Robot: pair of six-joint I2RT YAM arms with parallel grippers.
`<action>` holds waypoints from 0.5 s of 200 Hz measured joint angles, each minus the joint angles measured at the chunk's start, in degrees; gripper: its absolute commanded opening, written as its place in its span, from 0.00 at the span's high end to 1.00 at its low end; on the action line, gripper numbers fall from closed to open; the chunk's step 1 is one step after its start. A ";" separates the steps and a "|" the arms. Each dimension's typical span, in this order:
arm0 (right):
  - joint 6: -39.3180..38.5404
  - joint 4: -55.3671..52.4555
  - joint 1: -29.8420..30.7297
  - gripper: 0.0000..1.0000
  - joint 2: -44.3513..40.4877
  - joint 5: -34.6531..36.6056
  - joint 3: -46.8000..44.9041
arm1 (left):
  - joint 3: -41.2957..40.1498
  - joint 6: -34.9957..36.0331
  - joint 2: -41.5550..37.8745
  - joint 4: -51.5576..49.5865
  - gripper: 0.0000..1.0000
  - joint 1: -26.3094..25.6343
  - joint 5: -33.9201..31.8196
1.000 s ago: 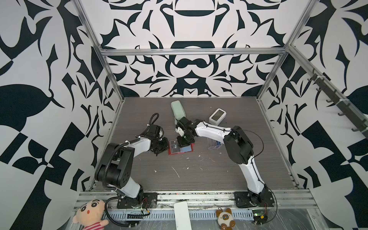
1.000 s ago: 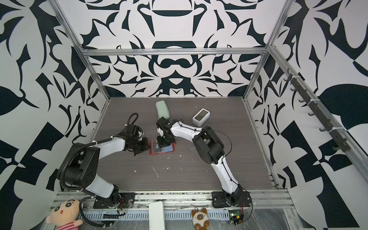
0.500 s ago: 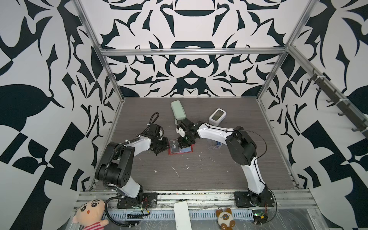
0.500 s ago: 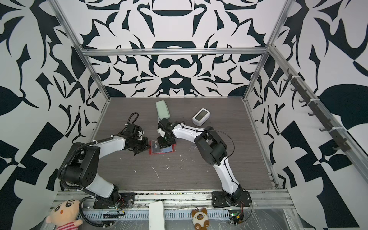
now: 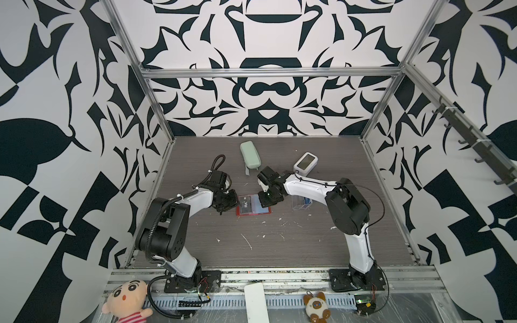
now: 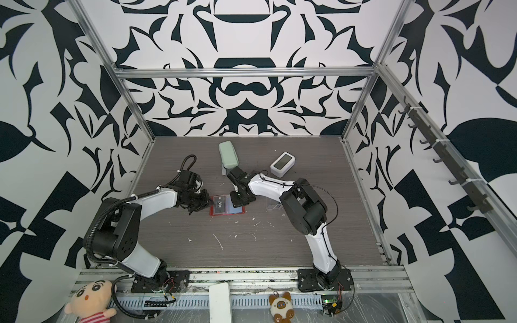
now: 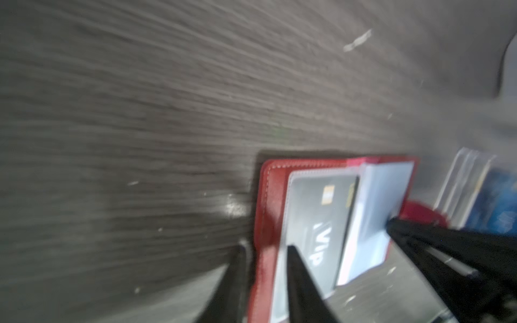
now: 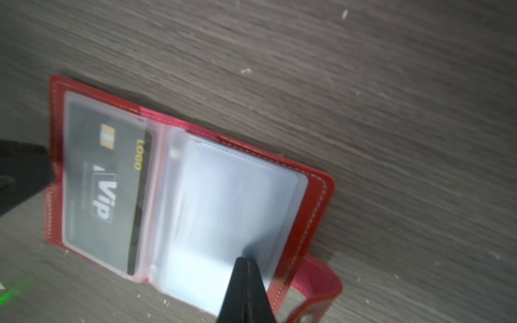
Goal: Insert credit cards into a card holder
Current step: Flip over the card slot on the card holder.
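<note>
The red card holder [image 5: 253, 213] lies open and flat on the table in both top views [image 6: 226, 214]. A black "VIP" credit card [image 8: 106, 179] sits inside its left clear sleeve [image 5: 245, 204]. My left gripper [image 7: 265, 246] is open at the holder's left edge [image 5: 234, 205], one finger over the table and the other over the sleeve. My right gripper [image 8: 246, 261] is shut, tips pressing down on the pale bluish sleeve pages [image 8: 229, 201] of the right half [image 5: 264, 202]. I cannot tell whether those pages hold a card. The snap tab [image 8: 321, 285] sticks out beside the right gripper.
A clear acrylic stand [image 5: 300, 202] holding a blue card [image 7: 498, 201] stands just right of the holder. At the back lie a mint-green case [image 5: 250, 155] and a small white device [image 5: 305, 163]. White scraps dot the table in front. Two plush toys [image 5: 127, 297] lie beyond the front rail.
My left gripper's jaws have parted at the holder's left edge. The right gripper stays shut on the sleeve pages, and the holder lies about where it was.
</note>
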 measured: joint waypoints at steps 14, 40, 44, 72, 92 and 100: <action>0.00 0.04 0.00 1.00 0.00 0.20 -0.07 | 0.35 0.22 -0.74 -0.33 0.51 -0.33 -0.98; 0.00 0.20 0.00 1.00 0.00 0.17 -0.15 | 0.68 0.68 -3.45 -0.79 0.50 -1.40 -2.49; 0.00 0.22 0.00 1.00 0.00 0.17 -0.20 | 0.94 0.81 -3.80 -0.79 0.50 -1.73 -2.56; 0.00 0.31 0.00 1.00 0.00 0.15 -0.26 | 3.17 1.92 -4.46 0.11 0.54 -4.33 -1.29; 0.00 0.44 0.00 1.00 0.00 0.13 -0.37 | 4.59 2.12 -3.48 1.51 0.57 -5.62 1.25; 0.00 0.46 0.00 1.00 0.00 0.11 -0.37 | 5.18 2.08 -2.54 2.01 0.58 -6.12 2.19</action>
